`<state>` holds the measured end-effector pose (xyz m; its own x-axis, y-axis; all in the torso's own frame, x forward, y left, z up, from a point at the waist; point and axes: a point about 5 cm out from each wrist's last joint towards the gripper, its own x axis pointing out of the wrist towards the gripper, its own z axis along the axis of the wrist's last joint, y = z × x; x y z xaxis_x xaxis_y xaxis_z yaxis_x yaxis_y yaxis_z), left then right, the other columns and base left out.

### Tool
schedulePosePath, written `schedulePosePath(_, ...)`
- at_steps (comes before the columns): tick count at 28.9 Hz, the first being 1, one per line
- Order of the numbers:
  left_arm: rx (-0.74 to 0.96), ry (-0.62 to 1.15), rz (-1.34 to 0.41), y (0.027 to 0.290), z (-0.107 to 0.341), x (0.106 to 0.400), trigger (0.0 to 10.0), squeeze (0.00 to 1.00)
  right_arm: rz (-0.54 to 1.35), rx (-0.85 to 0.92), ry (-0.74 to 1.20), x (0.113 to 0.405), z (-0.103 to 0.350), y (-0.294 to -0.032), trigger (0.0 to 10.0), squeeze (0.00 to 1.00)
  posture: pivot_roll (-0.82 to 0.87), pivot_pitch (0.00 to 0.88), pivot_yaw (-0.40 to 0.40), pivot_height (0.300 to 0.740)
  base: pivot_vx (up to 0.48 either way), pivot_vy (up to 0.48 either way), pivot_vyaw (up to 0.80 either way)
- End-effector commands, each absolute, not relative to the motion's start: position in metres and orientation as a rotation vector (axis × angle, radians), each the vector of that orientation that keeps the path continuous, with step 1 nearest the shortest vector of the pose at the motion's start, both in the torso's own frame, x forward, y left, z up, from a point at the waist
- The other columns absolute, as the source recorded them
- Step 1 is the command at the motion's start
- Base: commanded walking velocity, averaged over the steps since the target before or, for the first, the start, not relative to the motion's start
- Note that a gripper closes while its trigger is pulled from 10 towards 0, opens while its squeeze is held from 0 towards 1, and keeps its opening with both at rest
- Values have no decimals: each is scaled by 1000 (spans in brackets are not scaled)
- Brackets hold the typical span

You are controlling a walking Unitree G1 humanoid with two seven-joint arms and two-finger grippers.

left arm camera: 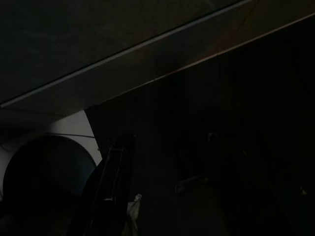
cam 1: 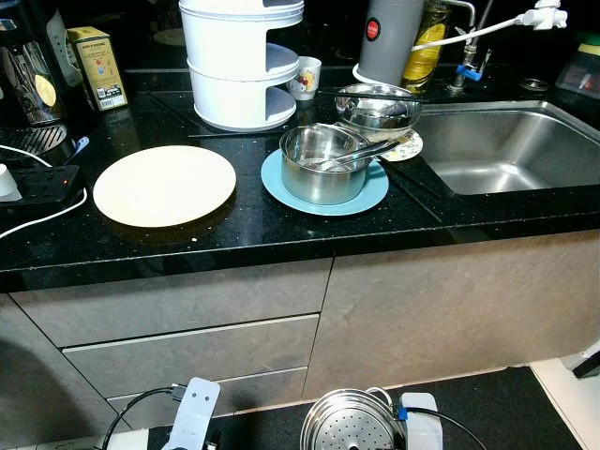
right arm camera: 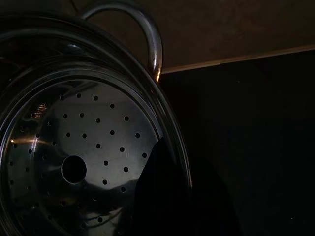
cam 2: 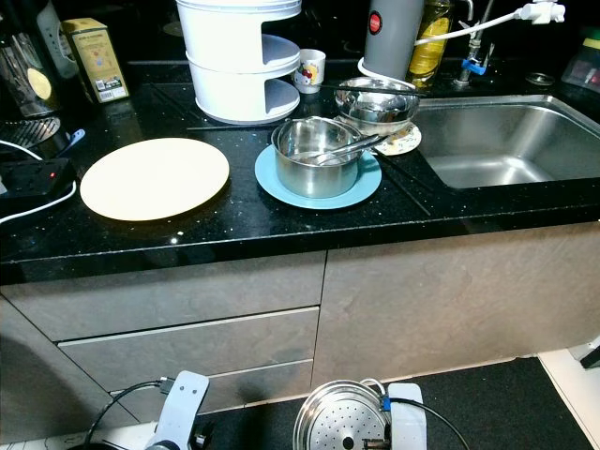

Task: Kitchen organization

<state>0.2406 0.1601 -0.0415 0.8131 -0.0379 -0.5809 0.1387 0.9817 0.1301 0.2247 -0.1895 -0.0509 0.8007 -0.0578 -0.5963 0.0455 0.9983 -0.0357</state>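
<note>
Perforated steel steamer (cam 1: pixel 352 424) — round, shiny

A black speckled worktop (cam 1: pixel 234 239) carried a cream round plate (cam 1: pixel 164 185), a blue plate (cam 1: pixel 375 194) under a steel pot (cam 1: pixel 323 164), a white tiered rack (cam 1: pixel 242 61) and a yellow box (cam 1: pixel 97 67), beside a steel sink (cam 1: pixel 506 141)

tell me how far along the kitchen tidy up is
Early on, it seems. In hand: the right gripper holds a perforated steel steamer tray low in front of the cabinets. Left: a steel pot with utensils on the blue plate, a steel bowl on a patterned plate, and a cream plate, all on the counter. The left arm hangs idle.
</note>
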Motion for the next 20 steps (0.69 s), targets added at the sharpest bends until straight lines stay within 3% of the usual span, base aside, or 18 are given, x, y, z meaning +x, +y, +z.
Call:
schedulePosePath(1,148,622,-79,158,-44,238,10000,0,-53,-24,666,221,-54,-189,10000,0,-67,160,-37,740,0,0,0)
schedulePosePath(7,74,700,-106,154,-49,235,10000,0,-52,-33,687,216,-57,-190,10000,0,-72,153,-31,740,0,0,0)
schedulePosePath(20,177,727,-196,141,-52,231,10000,0,-29,-64,697,216,-58,-190,10000,0,-76,140,-31,740,0,0,0)
